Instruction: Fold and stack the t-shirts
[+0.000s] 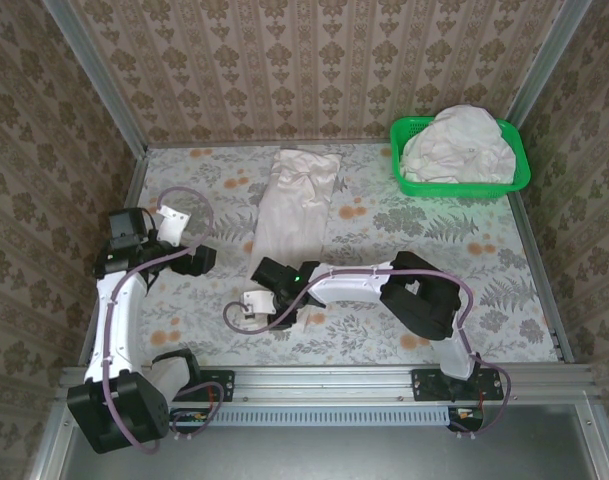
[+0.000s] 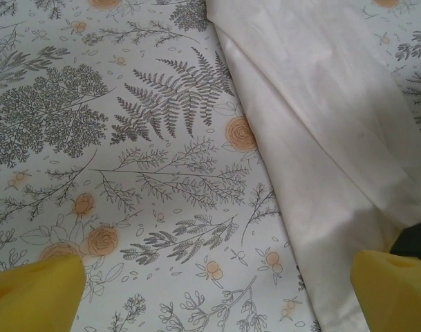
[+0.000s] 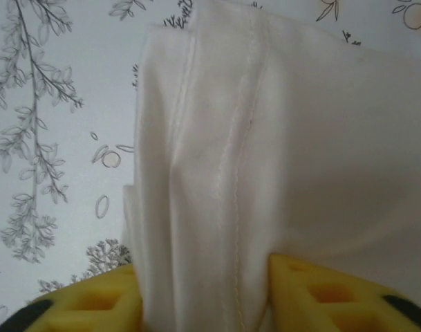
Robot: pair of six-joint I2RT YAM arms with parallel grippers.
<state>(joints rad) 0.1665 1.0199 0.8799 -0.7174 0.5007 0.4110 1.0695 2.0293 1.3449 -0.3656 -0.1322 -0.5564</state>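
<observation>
A white t-shirt lies folded into a long narrow strip down the middle of the floral table. My right gripper is at its near end. In the right wrist view the stitched hem of the t-shirt stands bunched between the two yellow fingers, which press on it from both sides. My left gripper hovers to the left of the strip, open, with nothing between its yellow fingertips. The t-shirt's left edge shows on the right of the left wrist view. More white t-shirts are heaped in the basket.
A green plastic basket stands at the far right corner. Metal rails and patterned walls enclose the table on three sides. The right arm stretches across the near right part of the table.
</observation>
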